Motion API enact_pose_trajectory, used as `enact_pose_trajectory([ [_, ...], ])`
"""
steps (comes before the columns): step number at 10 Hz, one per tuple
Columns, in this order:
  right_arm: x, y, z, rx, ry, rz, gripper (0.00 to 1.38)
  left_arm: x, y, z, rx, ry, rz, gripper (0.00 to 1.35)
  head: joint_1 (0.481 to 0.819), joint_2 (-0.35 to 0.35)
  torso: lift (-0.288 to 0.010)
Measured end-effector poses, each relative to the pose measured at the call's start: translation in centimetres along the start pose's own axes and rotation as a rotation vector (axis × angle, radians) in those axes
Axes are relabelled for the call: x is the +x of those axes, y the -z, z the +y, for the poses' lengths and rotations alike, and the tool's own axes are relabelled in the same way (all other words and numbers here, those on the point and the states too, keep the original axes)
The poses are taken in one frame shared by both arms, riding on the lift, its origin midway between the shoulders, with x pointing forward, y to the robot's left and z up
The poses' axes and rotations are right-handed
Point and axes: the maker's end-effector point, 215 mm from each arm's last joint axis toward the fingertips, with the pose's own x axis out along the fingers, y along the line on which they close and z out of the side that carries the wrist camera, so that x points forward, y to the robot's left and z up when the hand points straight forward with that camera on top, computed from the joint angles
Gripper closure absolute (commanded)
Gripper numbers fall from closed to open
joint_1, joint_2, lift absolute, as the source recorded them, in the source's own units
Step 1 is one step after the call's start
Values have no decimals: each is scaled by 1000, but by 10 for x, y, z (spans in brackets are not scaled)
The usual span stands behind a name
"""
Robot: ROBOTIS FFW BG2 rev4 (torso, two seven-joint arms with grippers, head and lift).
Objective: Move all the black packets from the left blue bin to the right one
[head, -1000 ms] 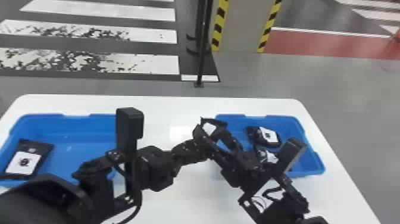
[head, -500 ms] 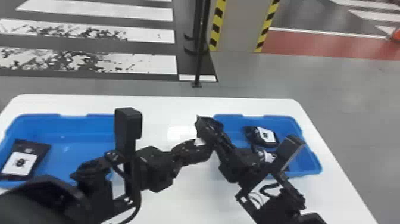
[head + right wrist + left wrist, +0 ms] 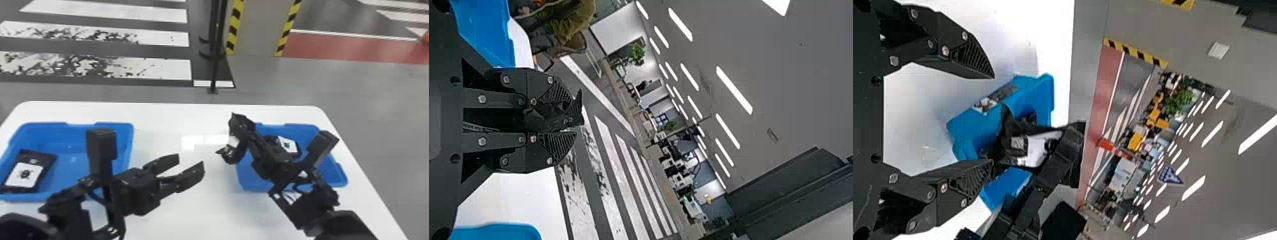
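Noted first, beyond the work area: grey floor (image 3: 399, 95) with white crossing stripes (image 3: 127, 67) and a red band (image 3: 351, 48). Recorded next: white desk (image 3: 178, 210), carrying two blue bins set well apart. Left bin (image 3: 95, 132) found at the left side of the desk; right bin (image 3: 261, 186) found at the right side, partly hidden behind the right arm (image 3: 303, 210). Left gripper (image 3: 191, 166) logged above the desk between the bins, fingers spread wide, empty, pointing towards the right. Right gripper (image 3: 246, 131) logged at the near-left side of the right bin, fingers closed on a black packet (image 3: 235, 154), crumpled, with a white label (image 3: 233, 141) visible. Confirmed in right wrist view: dark film pinched between the fingers and jutting past the tips. Counted in the left bin: one black packet (image 3: 46, 161), lying flat near the left wall, white label (image 3: 24, 175) facing up. Seen in the right bin: at least one labelled packet (image 3: 288, 145); cannot tell the full count there.
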Motion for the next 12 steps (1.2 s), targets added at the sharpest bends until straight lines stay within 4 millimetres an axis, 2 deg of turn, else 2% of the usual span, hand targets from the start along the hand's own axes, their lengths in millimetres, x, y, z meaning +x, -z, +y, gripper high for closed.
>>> enact_pose_trajectory([
  [3,-1,-16,-112,-126,186,24,1248,-55,-17,58,5,-174,-53,179,695,-147,-140],
  [4,-3,-16,-143,-156,239,46,1108,-74,-23,76,12,-230,-67,179,695,-146,-140],
  [6,-7,1,-173,-149,290,107,237,-104,-31,106,28,-321,-81,179,695,-119,-140],
  [7,-14,6,-178,-162,303,123,114,-116,-33,119,31,-358,-86,179,695,-104,-140],
  [9,-36,-10,-174,-252,332,101,116,-135,-33,140,38,-421,-82,179,695,-92,-140],
  [10,-48,-20,-162,-285,337,75,117,-144,-32,151,45,-456,-71,179,695,-81,-140],
  [11,-62,-27,-140,-310,325,45,121,-158,-30,168,52,-511,-53,174,695,-47,-140],
  [12,-75,-26,-118,-311,312,26,127,-174,-25,188,58,-578,-19,174,695,-5,-140],
])
